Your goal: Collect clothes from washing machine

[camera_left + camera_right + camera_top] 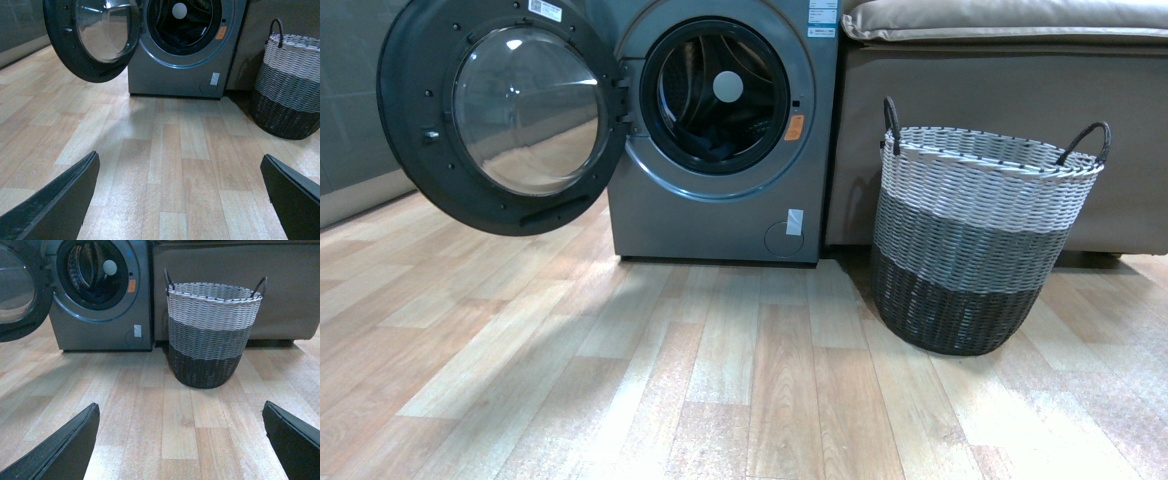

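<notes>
Beyond the wood floor (720, 380), the washing machine (720, 220) holds clothes (710, 145), likely limp and light; a bunched fold suits pinching. The left gripper (179, 156) and right gripper (180, 404) gape empty.

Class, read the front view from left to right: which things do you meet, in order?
Open door → dark clothes → orange sticker → woven basket.

The wood-plank floor (720, 380) bears the washing machine (710, 225), a woven basket (975, 240) and seemingly a sofa (1000, 90).
</notes>
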Tool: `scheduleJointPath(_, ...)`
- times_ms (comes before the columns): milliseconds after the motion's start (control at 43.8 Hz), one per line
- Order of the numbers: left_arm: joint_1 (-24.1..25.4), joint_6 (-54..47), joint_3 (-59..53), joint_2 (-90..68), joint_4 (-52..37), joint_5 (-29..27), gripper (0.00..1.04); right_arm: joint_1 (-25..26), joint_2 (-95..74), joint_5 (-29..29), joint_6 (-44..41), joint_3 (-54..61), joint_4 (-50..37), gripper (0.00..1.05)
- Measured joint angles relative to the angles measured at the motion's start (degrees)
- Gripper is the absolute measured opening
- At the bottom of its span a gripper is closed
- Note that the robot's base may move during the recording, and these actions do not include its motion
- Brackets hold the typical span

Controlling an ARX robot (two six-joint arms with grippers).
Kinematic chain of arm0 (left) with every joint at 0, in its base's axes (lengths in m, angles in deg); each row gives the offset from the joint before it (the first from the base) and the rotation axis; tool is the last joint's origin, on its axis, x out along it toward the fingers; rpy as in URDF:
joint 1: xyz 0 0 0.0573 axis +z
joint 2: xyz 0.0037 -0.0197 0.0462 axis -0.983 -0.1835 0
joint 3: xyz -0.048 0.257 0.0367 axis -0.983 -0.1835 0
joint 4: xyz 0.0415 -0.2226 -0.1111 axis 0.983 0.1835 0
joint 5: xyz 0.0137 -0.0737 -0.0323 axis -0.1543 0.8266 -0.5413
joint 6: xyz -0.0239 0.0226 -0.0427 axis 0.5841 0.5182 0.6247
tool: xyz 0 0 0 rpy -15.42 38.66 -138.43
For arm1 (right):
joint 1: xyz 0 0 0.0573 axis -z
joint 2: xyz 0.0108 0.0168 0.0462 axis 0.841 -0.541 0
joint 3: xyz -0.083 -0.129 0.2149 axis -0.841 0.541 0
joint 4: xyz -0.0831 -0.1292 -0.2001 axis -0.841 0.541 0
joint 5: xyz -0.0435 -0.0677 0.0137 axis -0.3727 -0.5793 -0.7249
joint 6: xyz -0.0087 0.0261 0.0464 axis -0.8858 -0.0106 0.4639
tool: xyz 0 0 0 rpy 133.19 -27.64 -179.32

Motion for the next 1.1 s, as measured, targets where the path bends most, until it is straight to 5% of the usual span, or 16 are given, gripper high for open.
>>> scheduleJointPath(1097,0.0,0.0,0.0,0.04,0.0,0.0,0.98,0.0,0.0,0.0,-0.02,0.0,0.0,0.97)
